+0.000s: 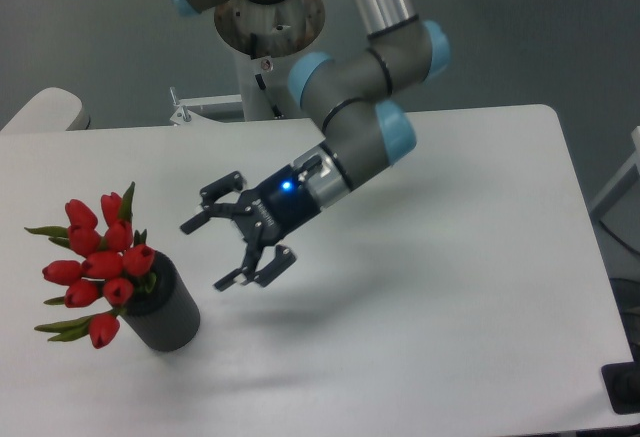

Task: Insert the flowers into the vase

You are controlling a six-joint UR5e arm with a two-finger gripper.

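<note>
The flowers point(98, 259), a bunch of red tulip buds with green leaves, stand in the vase point(165, 315), a dark grey cylinder at the front left of the white table point(450, 287). The buds lean out to the left over the vase's rim. My gripper point(222, 252) is open and empty, its two fingers spread wide. It hovers above the table just to the right of the vase and flowers, pointing left toward them, apart from both.
The arm's base point(268, 27) stands at the back edge of the table. A rounded white object point(45, 112) sits at the far left edge. A dark item point(625, 389) lies past the table's right front corner.
</note>
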